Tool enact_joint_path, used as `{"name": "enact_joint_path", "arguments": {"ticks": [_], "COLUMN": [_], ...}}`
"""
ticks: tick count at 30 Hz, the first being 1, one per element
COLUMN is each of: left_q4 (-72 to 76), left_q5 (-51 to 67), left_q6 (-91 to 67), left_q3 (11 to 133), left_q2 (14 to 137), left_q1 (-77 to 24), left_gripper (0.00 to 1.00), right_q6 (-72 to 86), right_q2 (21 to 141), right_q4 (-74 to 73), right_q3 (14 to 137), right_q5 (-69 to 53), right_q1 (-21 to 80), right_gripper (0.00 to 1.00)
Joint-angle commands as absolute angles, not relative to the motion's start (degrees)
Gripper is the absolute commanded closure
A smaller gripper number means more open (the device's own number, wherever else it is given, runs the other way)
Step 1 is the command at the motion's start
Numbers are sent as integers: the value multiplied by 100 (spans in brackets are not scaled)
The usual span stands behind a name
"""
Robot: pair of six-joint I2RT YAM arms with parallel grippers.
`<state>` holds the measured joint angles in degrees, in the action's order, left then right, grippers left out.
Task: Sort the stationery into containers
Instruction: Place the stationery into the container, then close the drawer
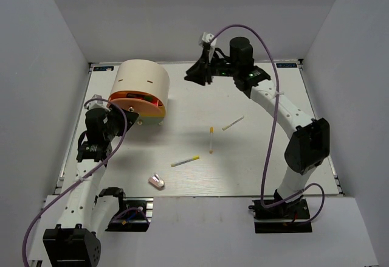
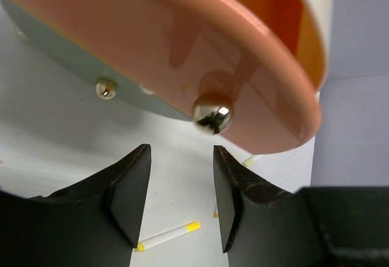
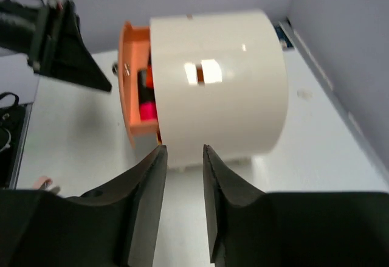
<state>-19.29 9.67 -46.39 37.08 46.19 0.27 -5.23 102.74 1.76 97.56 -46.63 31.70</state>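
Observation:
The cream-beige cylindrical box (image 1: 146,79) lies on its side at the back left, its orange round face (image 1: 135,104) toward me and its drawer pulled out a little. My left gripper (image 1: 130,119) is open and empty just in front of that face. In the left wrist view (image 2: 181,188) it sits just below the shiny knob (image 2: 211,114). Three white-and-yellow pens (image 1: 185,161) (image 1: 211,139) (image 1: 233,123) lie mid-table. A pink-white eraser (image 1: 157,182) lies near the front. My right gripper (image 1: 193,77) is open and empty, raised to the right of the box (image 3: 219,81). A pink marker (image 3: 144,106) shows inside the drawer (image 3: 130,90).
White walls close in the table on the left, back and right. In the left wrist view a pen (image 2: 167,236) lies on the table below my fingers. The left arm's gripper (image 3: 67,48) shows at the top left of the right wrist view.

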Motion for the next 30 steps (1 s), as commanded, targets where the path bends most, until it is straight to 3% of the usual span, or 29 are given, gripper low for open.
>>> {"name": "enact_joint_path", "arguments": {"ticks": [1, 11, 30], "left_q4": [-1433, -923, -703], "left_q5": [1177, 1239, 888], "left_q6": [-4500, -4447, -4395], "left_q3": [4008, 4227, 4333], "left_q2": [4754, 5369, 5765], "left_q1": [62, 62, 62], "left_gripper": [44, 41, 41], "right_q6": [-1037, -1327, -1494], "right_q2": [9906, 9027, 8780], "right_q4": [-729, -738, -940], "right_q3": [9124, 7446, 6926], "right_q5": [-4509, -4517, -4641], "right_q1": [2788, 2171, 1749], "right_gripper": [62, 62, 60]}}
